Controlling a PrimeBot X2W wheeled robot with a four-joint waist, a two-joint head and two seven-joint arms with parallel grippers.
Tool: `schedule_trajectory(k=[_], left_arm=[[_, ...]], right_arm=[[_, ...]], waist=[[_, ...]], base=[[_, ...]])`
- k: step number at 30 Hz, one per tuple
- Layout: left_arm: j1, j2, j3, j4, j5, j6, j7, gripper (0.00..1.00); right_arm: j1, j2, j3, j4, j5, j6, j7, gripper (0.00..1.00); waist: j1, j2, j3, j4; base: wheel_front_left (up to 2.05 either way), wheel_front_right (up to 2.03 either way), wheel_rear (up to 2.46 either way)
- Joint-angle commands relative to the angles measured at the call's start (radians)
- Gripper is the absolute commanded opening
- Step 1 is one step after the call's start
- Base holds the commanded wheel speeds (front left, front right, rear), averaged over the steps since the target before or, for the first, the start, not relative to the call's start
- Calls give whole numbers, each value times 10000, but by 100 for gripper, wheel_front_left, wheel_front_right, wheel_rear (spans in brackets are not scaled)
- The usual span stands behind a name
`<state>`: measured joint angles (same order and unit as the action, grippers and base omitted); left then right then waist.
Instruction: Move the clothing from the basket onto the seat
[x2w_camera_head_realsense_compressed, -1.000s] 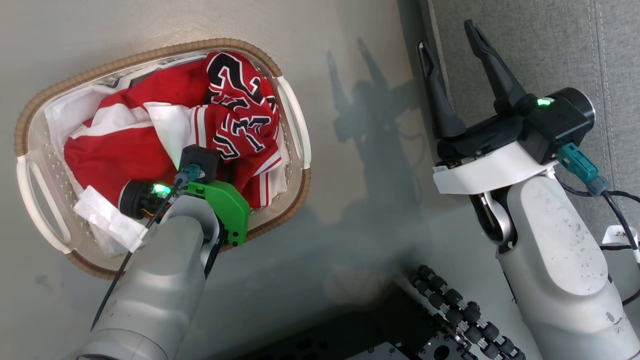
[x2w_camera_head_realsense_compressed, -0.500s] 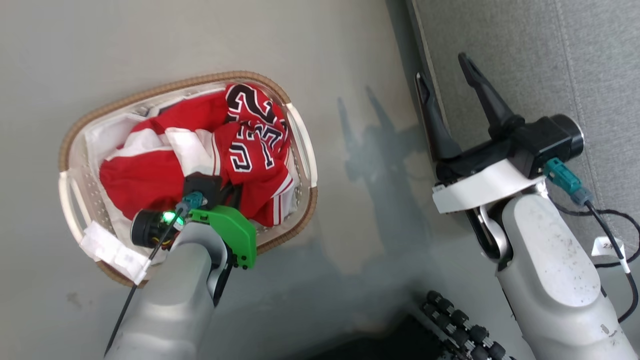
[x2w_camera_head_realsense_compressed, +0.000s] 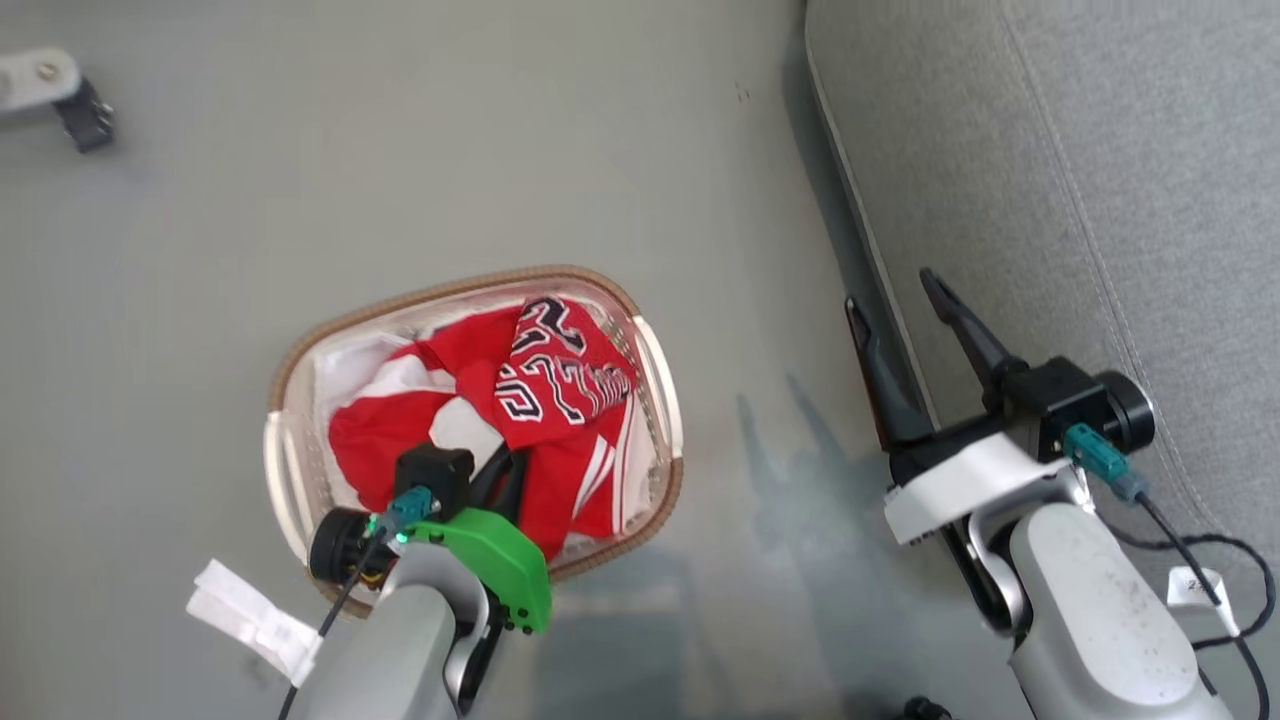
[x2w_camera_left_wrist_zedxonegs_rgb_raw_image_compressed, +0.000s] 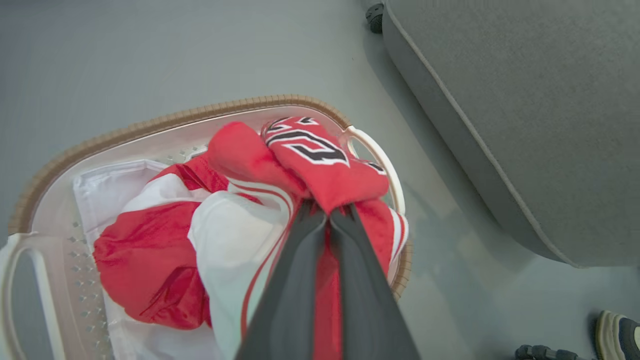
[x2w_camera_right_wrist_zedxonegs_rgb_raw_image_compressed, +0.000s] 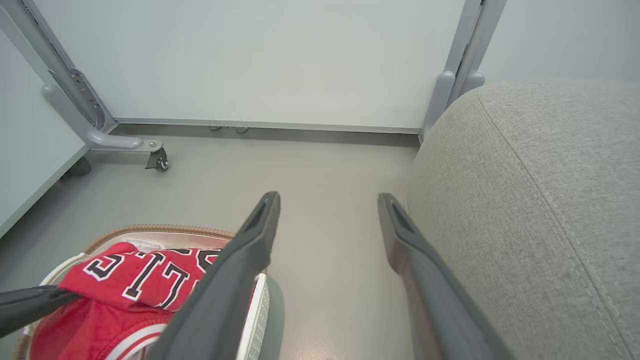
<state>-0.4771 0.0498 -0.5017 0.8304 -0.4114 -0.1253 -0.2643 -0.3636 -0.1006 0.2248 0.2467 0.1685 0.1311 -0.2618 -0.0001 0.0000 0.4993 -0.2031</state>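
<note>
The clothing (x2w_camera_head_realsense_compressed: 560, 385), red jerseys with white trim, is piled in the white basket (x2w_camera_head_realsense_compressed: 450, 290) with the brown rim on the floor. My left gripper (x2w_camera_left_wrist_zedxonegs_rgb_raw_image_compressed: 327, 214) is shut on a bunched fold of the lettered red jersey (x2w_camera_left_wrist_zedxonegs_rgb_raw_image_compressed: 325, 165), which humps up over the fingertips. In the head view that gripper (x2w_camera_head_realsense_compressed: 505, 478) sits at the basket's near side, half buried in cloth. My right gripper (x2w_camera_head_realsense_compressed: 890, 292) stands open and holds nothing, beside the front edge of the grey seat (x2w_camera_head_realsense_compressed: 1050, 150). The right wrist view has its gripper (x2w_camera_right_wrist_zedxonegs_rgb_raw_image_compressed: 328, 199) over bare floor, between basket (x2w_camera_right_wrist_zedxonegs_rgb_raw_image_compressed: 165, 230) and seat (x2w_camera_right_wrist_zedxonegs_rgb_raw_image_compressed: 540, 200).
A grey frame's caster foot (x2w_camera_head_realsense_compressed: 60, 90) stands at the far left, with its legs (x2w_camera_right_wrist_zedxonegs_rgb_raw_image_compressed: 150, 155) against the pale wall panel. A white tag (x2w_camera_head_realsense_compressed: 255, 620) hangs from my left arm's cable. A shoe (x2w_camera_left_wrist_zedxonegs_rgb_raw_image_compressed: 617, 332) shows at the floor's lower right.
The head camera has pulled back, so basket and arms look smaller and lower. My left gripper has shut on the lettered jersey and gathered it upward. The right gripper stays open.
</note>
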Motion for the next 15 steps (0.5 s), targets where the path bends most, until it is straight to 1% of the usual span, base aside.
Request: schedule_trajectory(k=[1, 8, 15], left_arm=[[306, 25, 5, -177, 61, -46, -1, 0], [975, 23, 311, -1465, 313, -54, -3, 0], [1109, 27, 374, -2768, 669, -58, -4, 0]], right_arm=[[265, -37, -67, 78, -26, -6, -46, 100], [985, -40, 69, 375, -62, -7, -46, 100], [1493, 49, 27, 500, -158, -7, -46, 100]], waist=[[1, 0, -1297, 874], [1, 0, -2328, 1297], [1, 0, -3113, 1462]], base=[[0, 0, 0], [0, 0, 0], [0, 0, 0]])
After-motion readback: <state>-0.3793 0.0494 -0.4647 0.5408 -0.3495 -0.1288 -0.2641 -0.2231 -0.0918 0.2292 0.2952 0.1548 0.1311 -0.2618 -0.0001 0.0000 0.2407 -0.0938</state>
